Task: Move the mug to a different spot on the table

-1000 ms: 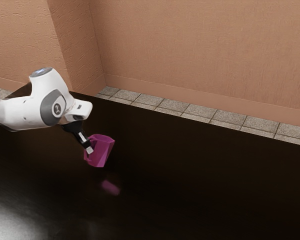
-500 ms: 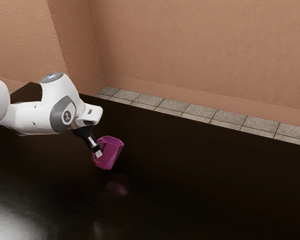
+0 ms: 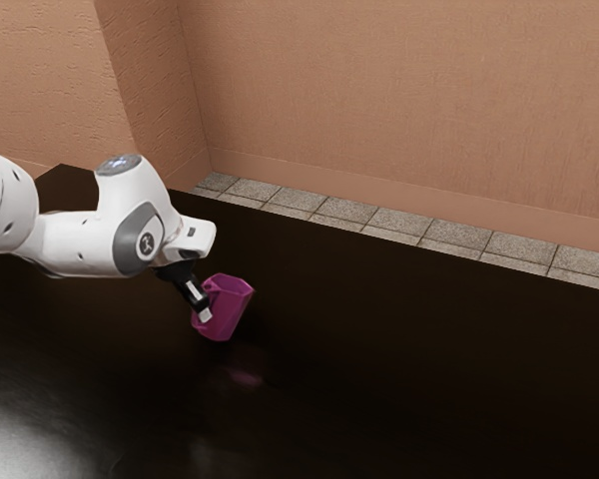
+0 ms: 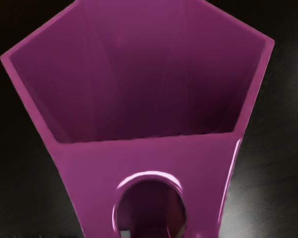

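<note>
Mug (image 3: 230,302) check-in: my end effector (image 3: 206,310) is pinching the purple six-sided thing by the wall on its handle side. It hangs tilted just off the dark worktop (image 3: 429,379), with a faint pink reflection (image 3: 246,377) under it. Wrist cam looks straight down into its open mouth, with the handle loop (image 4: 150,206) nearest my hand.

No readable text, labels or numbers
</note>
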Available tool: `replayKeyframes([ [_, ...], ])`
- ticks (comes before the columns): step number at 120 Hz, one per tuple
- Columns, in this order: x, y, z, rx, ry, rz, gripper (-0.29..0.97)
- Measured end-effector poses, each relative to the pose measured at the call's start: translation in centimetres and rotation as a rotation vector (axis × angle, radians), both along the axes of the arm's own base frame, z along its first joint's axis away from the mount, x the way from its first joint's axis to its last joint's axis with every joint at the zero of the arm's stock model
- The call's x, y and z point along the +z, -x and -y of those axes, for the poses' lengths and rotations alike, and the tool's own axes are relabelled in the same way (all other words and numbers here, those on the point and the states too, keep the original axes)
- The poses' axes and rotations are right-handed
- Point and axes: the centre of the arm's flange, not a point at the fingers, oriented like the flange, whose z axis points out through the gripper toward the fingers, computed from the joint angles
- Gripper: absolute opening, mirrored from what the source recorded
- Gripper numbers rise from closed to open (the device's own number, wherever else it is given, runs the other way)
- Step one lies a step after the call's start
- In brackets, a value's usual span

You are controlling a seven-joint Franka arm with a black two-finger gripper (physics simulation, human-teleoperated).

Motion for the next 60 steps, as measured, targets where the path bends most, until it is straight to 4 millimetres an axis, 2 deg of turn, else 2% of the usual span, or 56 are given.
replayKeyframes([
  [12, -0.12, 0.02, -0.03, 0.012, 0.003, -0.001, -0.06],
  [43, -0.25, 0.14, 0.00, 0.010, 0.020, -0.010, 0.25],
  [60, -0.26, 0.15, 0.01, 0.002, 0.022, -0.012, 0.35],
])
